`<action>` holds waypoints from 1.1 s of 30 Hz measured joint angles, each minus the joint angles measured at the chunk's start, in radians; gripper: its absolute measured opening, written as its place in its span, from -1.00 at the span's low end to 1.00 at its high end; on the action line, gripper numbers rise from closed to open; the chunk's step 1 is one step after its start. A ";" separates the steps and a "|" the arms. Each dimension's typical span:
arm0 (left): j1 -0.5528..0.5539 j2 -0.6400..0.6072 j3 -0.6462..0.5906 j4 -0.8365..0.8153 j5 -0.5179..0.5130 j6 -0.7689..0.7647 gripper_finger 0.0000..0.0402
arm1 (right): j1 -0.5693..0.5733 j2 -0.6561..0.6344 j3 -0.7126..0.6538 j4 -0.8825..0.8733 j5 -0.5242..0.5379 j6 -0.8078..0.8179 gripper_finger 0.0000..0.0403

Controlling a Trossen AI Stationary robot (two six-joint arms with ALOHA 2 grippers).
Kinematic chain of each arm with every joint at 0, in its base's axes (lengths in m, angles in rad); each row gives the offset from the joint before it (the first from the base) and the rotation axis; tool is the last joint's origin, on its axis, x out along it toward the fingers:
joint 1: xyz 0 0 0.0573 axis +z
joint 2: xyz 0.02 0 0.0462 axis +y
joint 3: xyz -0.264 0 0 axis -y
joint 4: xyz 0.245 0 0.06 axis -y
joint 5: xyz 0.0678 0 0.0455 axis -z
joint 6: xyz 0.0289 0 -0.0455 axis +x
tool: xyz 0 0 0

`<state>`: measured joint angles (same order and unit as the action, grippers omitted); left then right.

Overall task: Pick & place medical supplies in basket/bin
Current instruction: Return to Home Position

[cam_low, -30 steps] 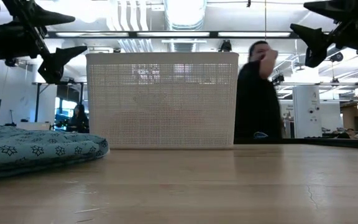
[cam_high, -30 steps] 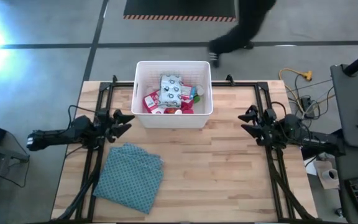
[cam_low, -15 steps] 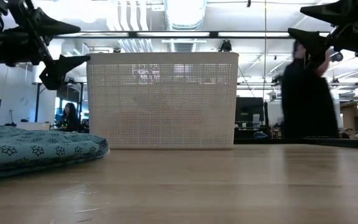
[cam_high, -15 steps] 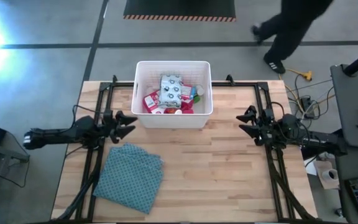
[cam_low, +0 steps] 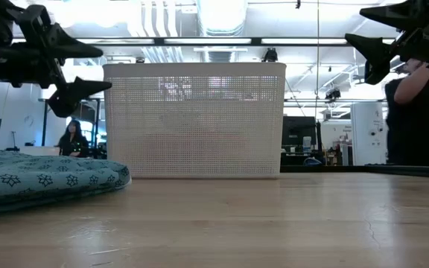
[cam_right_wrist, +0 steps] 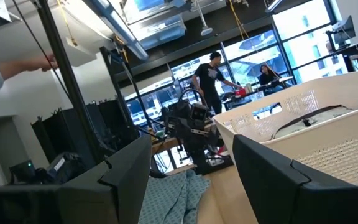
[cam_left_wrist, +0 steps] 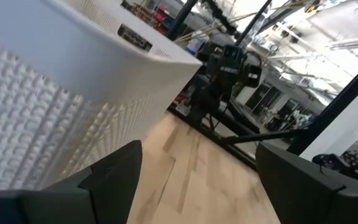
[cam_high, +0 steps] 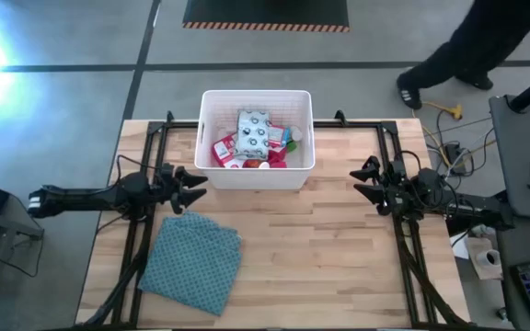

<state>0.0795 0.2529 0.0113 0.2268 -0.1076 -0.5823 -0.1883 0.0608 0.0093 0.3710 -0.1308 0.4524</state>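
Observation:
The white slotted bin (cam_high: pixel 256 175) stands at the middle of the table's far edge. In it lie the medical supplies (cam_high: pixel 254 140): a pale dotted pack on top, with red, white and green pieces around it. My left gripper (cam_high: pixel 198 184) hovers open and level just off the bin's near left corner, above the table; in the low view it (cam_low: pixel 99 68) is beside the bin's wall (cam_low: pixel 192 119). My right gripper (cam_high: pixel 364 180) hovers open to the right of the bin, tilted slightly upward (cam_low: pixel 362 28). Neither has anything between its fingers.
A blue-green patterned cloth (cam_high: pixel 193 260) lies crumpled on the table's near left part. Black frame rails (cam_high: pixel 145 230) run along the table's left and right sides. A person (cam_low: pixel 419 112) moves in the room behind the table. Bare wood (cam_high: pixel 320 257) stretches in front of the bin.
My left gripper has tipped down from slanting upward to level and has sunk a little beside the bin's left end, its fingers still apart. The person behind the table has walked off toward the right.

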 joint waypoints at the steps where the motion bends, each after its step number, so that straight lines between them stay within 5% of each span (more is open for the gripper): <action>1: 0.000 0.009 0.000 0.000 0.000 0.000 0.46 | 0.000 0.000 0.000 0.000 0.000 0.000 0.09; 33: 0.000 0.195 0.000 0.000 0.000 0.000 0.46 | 0.000 0.000 0.001 0.000 0.000 0.000 0.09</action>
<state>0.0798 0.4475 0.0113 0.2267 -0.1074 -0.5823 -0.1883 0.0608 0.0101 0.3710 -0.1308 0.4526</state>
